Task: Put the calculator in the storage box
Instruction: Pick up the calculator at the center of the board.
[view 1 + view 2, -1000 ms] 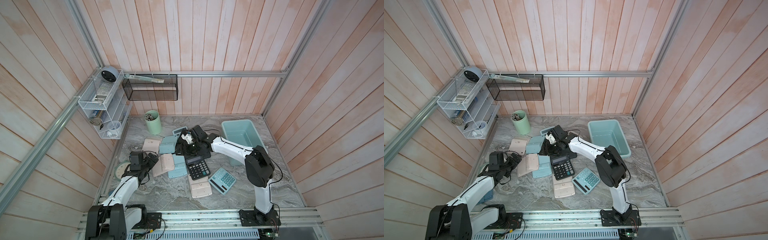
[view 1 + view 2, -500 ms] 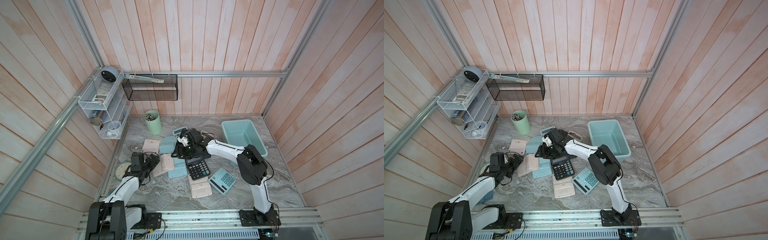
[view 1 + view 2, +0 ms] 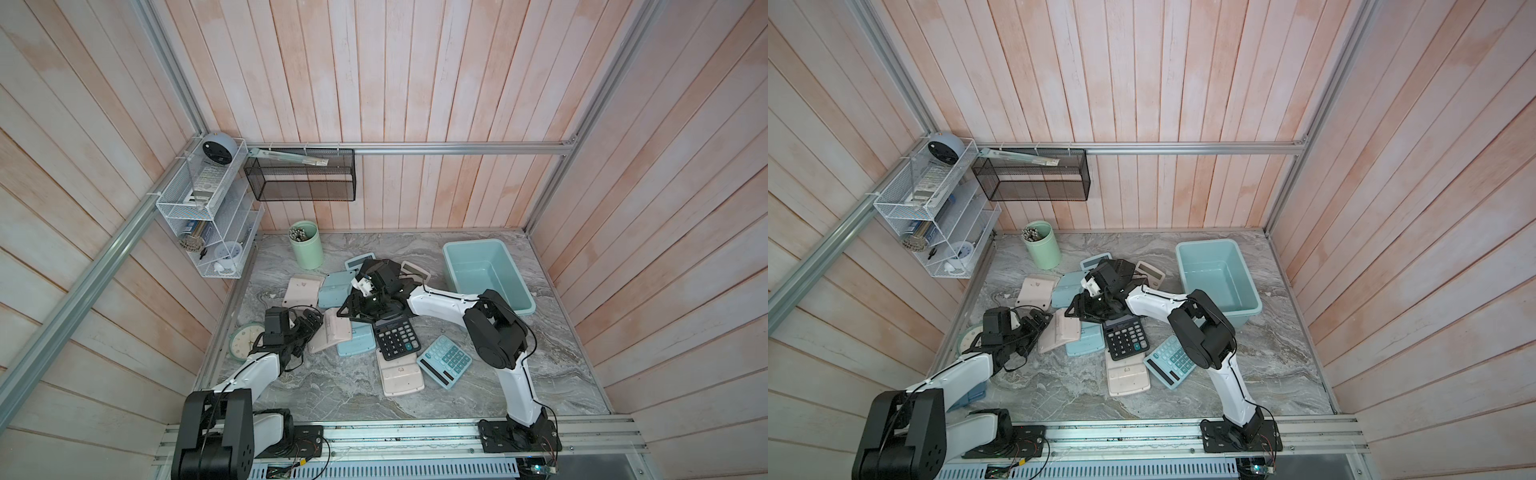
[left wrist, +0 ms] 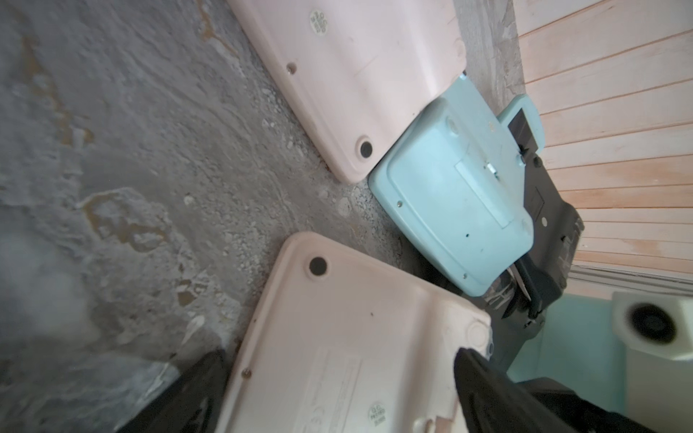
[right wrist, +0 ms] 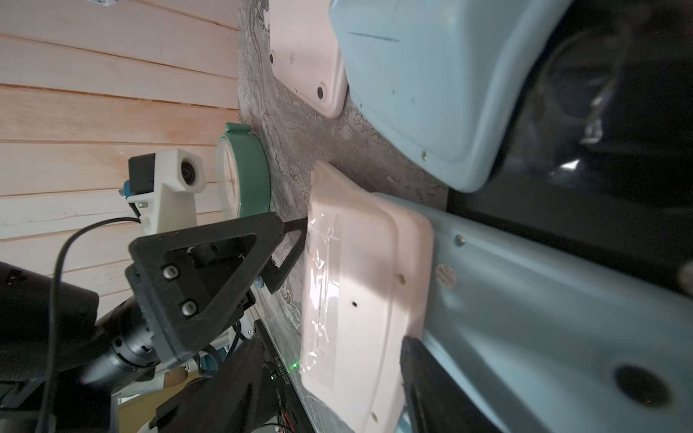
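Top views: both look steeply down from high above the base rail (image 3: 415,432) at the frame's bottom edge, facing the back wall; they are far enough off to hold the whole table (image 3: 332,395) and both arms.
Stereo pair: nearly the same scene, shifted slightly sideways; the storage box (image 3: 486,274) lies right of centre in both top views.
Left wrist: very close, low over the tabletop, rolled sideways, looking across a pink calculator (image 4: 337,337) toward the right wrist camera (image 4: 652,322).
Right wrist: equally close, also rolled, facing back at the left gripper (image 5: 290,240) and the left wrist camera (image 5: 180,176).
Shared: both wrist views hold that pink calculator and a teal calculator (image 4: 450,210).
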Robot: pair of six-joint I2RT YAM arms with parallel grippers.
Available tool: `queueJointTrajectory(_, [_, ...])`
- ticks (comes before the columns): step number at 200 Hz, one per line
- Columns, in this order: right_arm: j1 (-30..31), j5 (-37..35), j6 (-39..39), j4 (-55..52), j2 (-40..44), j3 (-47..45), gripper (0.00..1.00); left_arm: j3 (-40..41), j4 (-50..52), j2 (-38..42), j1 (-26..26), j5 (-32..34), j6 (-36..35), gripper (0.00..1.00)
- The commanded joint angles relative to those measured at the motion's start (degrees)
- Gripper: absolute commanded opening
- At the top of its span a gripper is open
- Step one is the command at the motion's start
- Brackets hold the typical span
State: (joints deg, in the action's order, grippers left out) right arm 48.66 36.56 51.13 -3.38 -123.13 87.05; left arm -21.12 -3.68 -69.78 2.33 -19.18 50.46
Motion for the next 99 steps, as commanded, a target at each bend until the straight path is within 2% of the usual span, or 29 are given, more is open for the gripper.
queueJointTrajectory(1, [0.75, 2.51, 3.98, 6.17, -0.57, -2.66, 0.65, 0.91, -4.19, -1.27, -0.61, -3.27, 2.06, 0.99])
queueJointTrajectory(29, [0.73, 2.87, 4.85, 7.67, 0.18, -4.29, 0.64, 0.76, -5.52, -2.46, -1.1, -4.02, 2.8, 0.98])
queueJointTrajectory(76, [-0.22, -6.01, -2.64, -4.35, 6.58, -7.08, 0.67, 1.59, -4.29, -1.3, -1.11, -2.04, 2.2, 0.98])
queueJointTrajectory(99, [-0.33, -6.04, -3.15, -4.42, 7.82, -8.75, 0.67, 1.53, -3.01, -0.07, -1.11, -1.0, 1.77, 0.98])
